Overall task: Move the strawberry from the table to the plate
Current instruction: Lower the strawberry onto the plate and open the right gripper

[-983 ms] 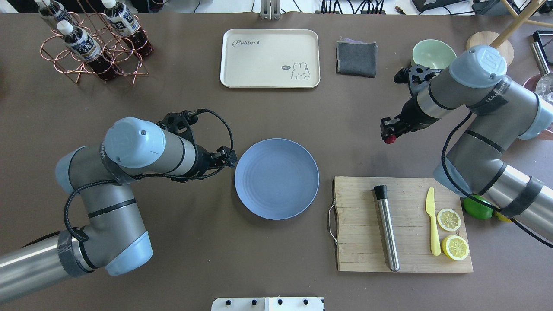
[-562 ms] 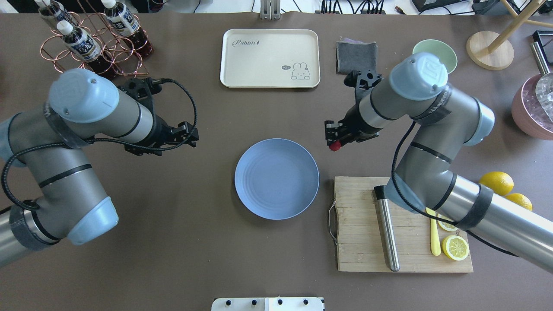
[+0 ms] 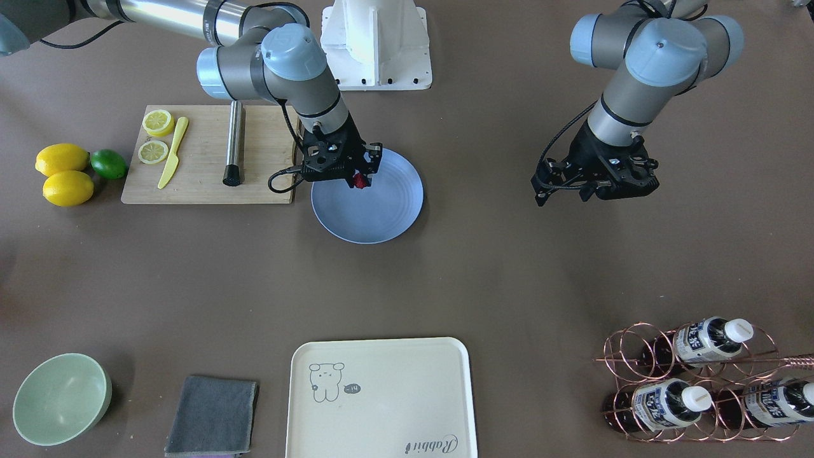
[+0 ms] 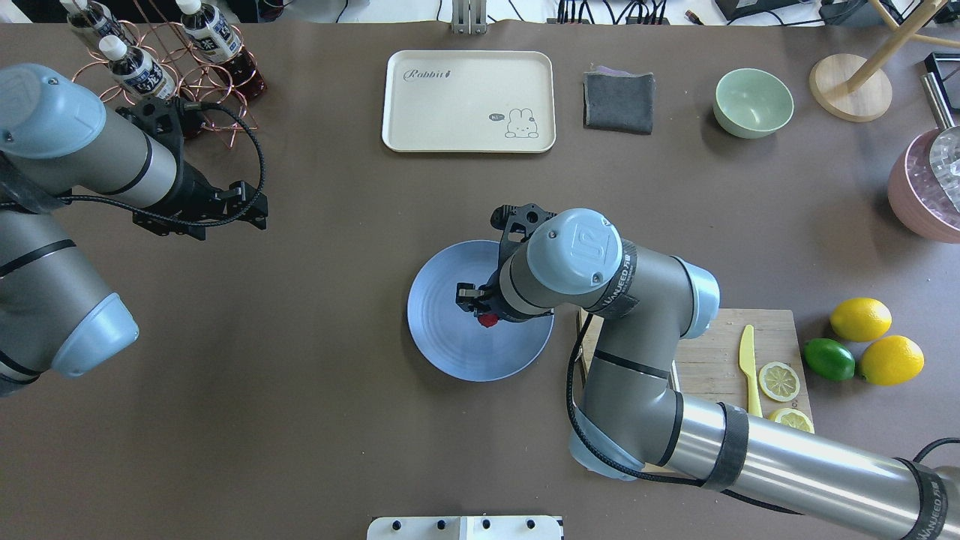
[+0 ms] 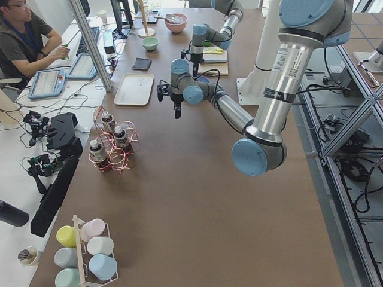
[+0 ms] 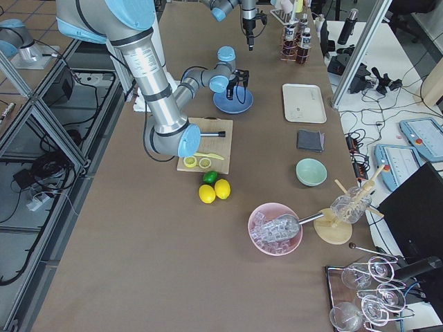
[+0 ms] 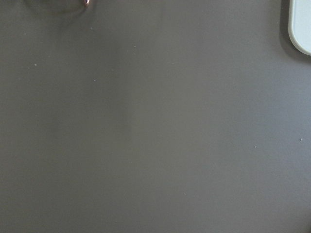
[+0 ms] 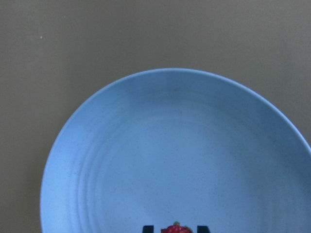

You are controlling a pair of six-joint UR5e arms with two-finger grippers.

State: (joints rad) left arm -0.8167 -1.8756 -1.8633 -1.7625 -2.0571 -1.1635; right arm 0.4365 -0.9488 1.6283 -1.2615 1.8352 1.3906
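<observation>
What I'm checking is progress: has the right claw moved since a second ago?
Yes. The right claw, holding the strawberry, moved leftward in the overhead view, to above the plate.

Light: even, diffuse, from above; all exterior views bright. Table [image 4: 315,390] matte, no glare. Soft-edged shadows lie under the arms and thinly along the plate [image 4: 442,337] rim. Specular streak on the right arm's metal tube [image 4: 787,461]. Side views: wide-angle stretch; nearer arm [image 5: 287,66] looms large, far end of table small, low in detail. Left wrist view dim, flat, near featureless. Right wrist view slightly soft; strawberry [image 8: 174,228] cropped by the frame edge.
</observation>
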